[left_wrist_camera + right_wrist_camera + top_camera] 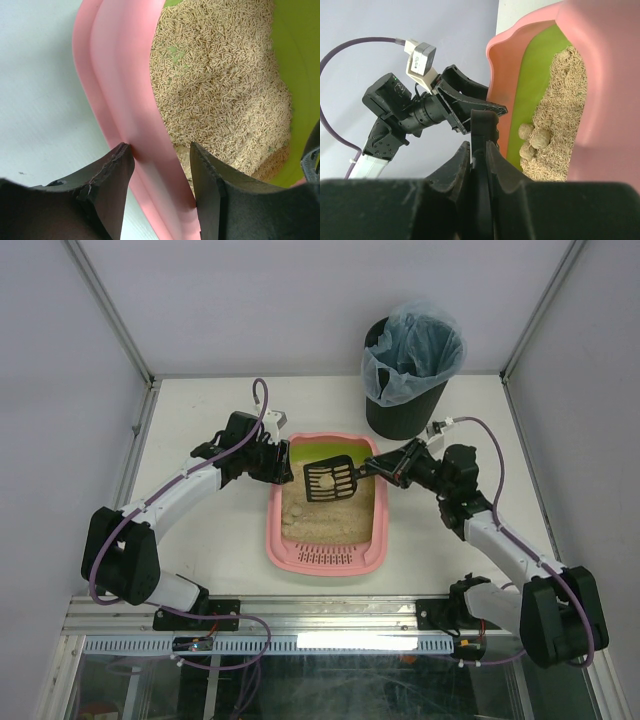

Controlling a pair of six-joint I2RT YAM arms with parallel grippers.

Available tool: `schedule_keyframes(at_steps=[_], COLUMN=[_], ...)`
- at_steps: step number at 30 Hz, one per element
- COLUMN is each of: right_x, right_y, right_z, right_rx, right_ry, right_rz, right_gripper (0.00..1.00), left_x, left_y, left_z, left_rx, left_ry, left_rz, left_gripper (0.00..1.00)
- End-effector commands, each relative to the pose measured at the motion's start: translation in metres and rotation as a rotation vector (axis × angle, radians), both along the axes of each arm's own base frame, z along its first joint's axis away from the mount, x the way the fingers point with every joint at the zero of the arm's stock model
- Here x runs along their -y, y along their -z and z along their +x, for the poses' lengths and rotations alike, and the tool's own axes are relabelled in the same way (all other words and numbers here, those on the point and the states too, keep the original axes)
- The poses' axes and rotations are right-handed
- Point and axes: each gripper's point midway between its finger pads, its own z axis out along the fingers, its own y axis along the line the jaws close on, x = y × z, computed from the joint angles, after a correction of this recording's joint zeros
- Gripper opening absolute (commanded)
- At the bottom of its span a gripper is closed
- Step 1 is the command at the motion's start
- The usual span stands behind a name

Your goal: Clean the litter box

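The pink litter box (327,558) lies mid-table, with beige litter (320,515) inside and a lime-green far end (300,452). My left gripper (272,462) is at its far left wall. The fingers (112,180) straddle the pink wall (125,100), one outside and one inside, not clamped on it. My right gripper (388,467) is shut on the handle of the black slotted scoop (332,480), which hangs over the far part of the box with a beige clump on its head. Rounded clumps (535,140) show beside the green end. The handle (482,125) sits between the right fingers (457,165).
A black round bin (405,405) with a bluish bag (412,350) stands at the back right, just behind the right gripper. White enclosure walls surround the table (200,540). Both arm bases are at the near edge.
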Motion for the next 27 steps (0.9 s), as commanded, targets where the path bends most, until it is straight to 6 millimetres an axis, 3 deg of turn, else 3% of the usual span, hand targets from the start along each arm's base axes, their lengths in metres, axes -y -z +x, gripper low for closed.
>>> schedule_keyframes(at_steps=[1,7,10,15,23,27], right_x=[-0.004,-0.003,0.009,0.042,0.099,0.14], right_y=[-0.026,-0.058,-0.088,-0.124,-0.195,-0.206], right_z=[0.009,0.037,0.056,0.097,0.142,0.164], right_rx=[0.037,0.072,0.12,0.166,0.251,0.289], right_ry=[0.0,0.04,0.102,0.26,0.413,0.557], right_rz=[0.042,-0.006,-0.029,-0.084,0.011,-0.052], right_gripper=[0.0,0.0,0.0,0.0,0.0,0.0], left_x=[0.01,0.009,0.008,0.008,0.006,0.007], left_y=[-0.001,0.0,0.0,0.0,0.002,0.002], left_z=[0.004,0.004,0.005,0.005,0.006,0.006], left_rx=[0.03,0.029,0.034,0.035,0.034,0.033], left_ry=[0.045,0.043,0.039,0.038,0.033,0.034], left_rz=[-0.001,0.004,0.009,0.011,0.019,0.017], left_gripper=[0.49,0.49,0.49,0.49,0.49,0.49])
